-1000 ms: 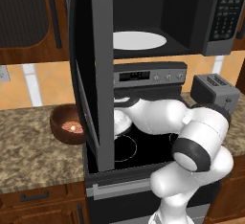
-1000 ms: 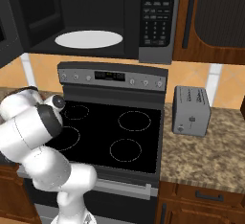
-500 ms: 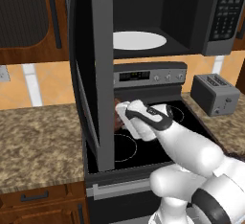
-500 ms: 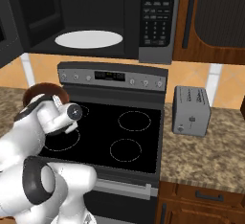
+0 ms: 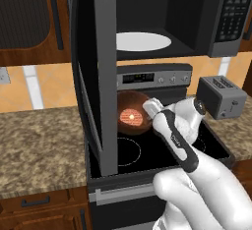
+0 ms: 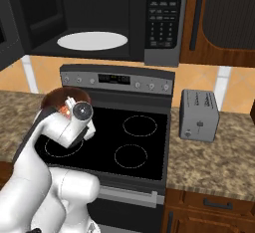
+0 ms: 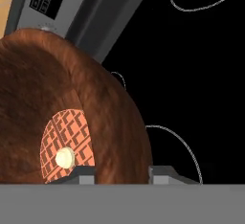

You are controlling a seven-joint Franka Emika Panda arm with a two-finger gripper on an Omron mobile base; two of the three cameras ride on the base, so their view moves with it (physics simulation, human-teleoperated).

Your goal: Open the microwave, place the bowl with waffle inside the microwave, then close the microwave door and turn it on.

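The microwave (image 5: 197, 8) hangs above the stove, its door (image 5: 93, 76) swung wide open to the left, and the white turntable plate (image 5: 142, 41) is bare. My gripper (image 5: 148, 108) is shut on the rim of the reddish-brown bowl (image 5: 132, 107), holding it tilted in the air over the stove's back left, below the microwave cavity. The waffle (image 5: 131, 117) lies inside the bowl. In the hand view the bowl (image 7: 72, 98) looms large with the waffle (image 7: 64, 146) in it, and the rim runs between my fingertips (image 7: 165, 174). From the right, my arm partly hides the bowl (image 6: 60, 97).
Beneath the bowl lies the black stove (image 6: 124, 142), its control panel (image 5: 152, 79) just behind. A grey toaster (image 5: 220, 96) stands on the granite counter (image 5: 39, 145) to the right. The keypad (image 6: 163, 20) is on the microwave's right. The open door juts out over the stove's left edge.
The bowl has left the counter left of the door. My gripper has carried it to the right, past the door's edge, and up over the stove.
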